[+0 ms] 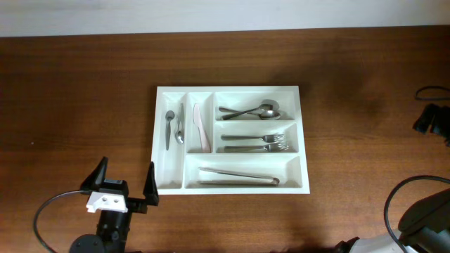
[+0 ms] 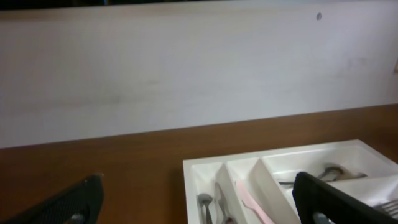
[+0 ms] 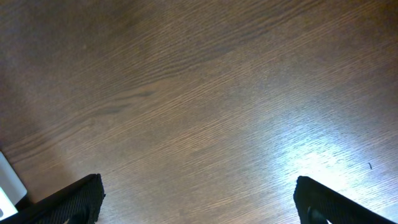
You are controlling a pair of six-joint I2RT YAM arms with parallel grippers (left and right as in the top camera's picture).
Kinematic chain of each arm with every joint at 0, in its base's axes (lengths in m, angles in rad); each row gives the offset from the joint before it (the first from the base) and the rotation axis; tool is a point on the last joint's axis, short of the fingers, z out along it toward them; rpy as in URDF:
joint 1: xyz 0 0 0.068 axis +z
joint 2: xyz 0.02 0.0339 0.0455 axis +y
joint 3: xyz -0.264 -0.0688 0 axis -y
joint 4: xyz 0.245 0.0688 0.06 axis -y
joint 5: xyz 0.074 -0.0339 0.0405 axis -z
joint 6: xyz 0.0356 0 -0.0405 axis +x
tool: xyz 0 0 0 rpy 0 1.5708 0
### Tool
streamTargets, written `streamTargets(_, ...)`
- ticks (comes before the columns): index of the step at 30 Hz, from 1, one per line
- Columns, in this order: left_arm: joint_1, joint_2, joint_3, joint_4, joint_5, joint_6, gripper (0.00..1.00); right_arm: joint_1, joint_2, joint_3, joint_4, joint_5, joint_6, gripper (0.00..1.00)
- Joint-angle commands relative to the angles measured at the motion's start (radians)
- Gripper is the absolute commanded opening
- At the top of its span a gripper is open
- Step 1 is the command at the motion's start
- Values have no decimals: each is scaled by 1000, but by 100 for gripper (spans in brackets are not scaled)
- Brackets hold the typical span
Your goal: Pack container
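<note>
Fingers of L gripper [image 1: 124,179] spread wide, holding and touching nothing, just off near-left corner of container [image 1: 232,89]. R gripper [image 3: 199,208] likewise fully apart, empty, above bare wood table [image 3: 205,93]. Container sits mid-table, cutlery [image 1: 256,111] in all five compartments.

A brown wooden table [image 1: 70,84] is bordered at 12 o'clock by a pale wall [image 2: 186,62] (glare [image 3: 314,155] is seen on the wood).
</note>
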Motion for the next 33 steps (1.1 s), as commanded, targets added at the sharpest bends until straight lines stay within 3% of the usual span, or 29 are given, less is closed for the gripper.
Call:
streamTargets(1, -31, -11, -30, 25, -91, 15, 99, -2, 9, 0, 0, 5, 8, 99)
streamTargets(18, -34, -12, -239, 33, -138, 15, 99, -2, 9, 0, 0, 5, 8, 99)
streamTargets(33, -14, -12, -260, 94, -141, 19, 99, -2, 9, 0, 0, 5, 8, 99)
